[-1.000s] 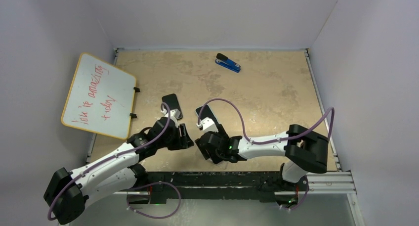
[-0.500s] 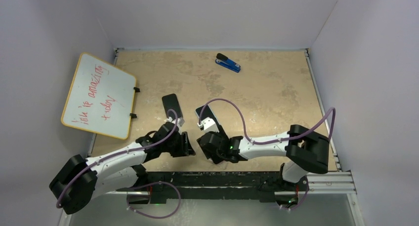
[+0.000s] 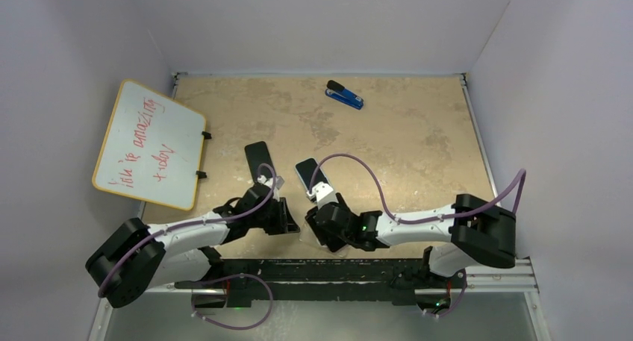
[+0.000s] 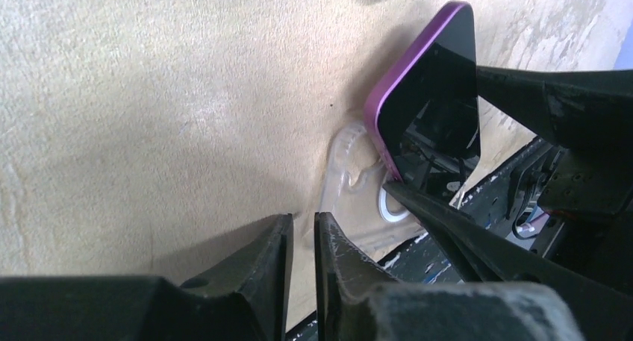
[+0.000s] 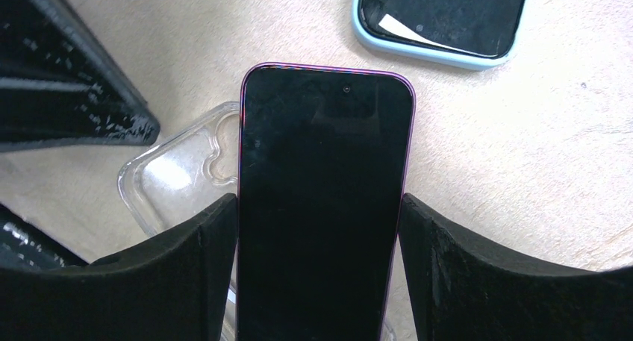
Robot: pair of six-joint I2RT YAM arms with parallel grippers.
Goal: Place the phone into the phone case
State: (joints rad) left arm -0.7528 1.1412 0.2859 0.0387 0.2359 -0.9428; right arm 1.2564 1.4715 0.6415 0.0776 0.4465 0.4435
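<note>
Jaws clamped on the purple phone (image 5: 325, 169), the right gripper (image 5: 317, 216) has pulled back partly over the clear case (image 5: 175, 180) while the left gripper (image 4: 304, 221), pinched together, has swung in beside it, readying insertion.

My left arm (image 3: 186, 233) and right arm (image 3: 418, 223) are white shells over black joints, a purple cable (image 3: 347, 156) looping along each; my fingers (image 4: 351, 270) are matte black, scratched wedges.
</note>
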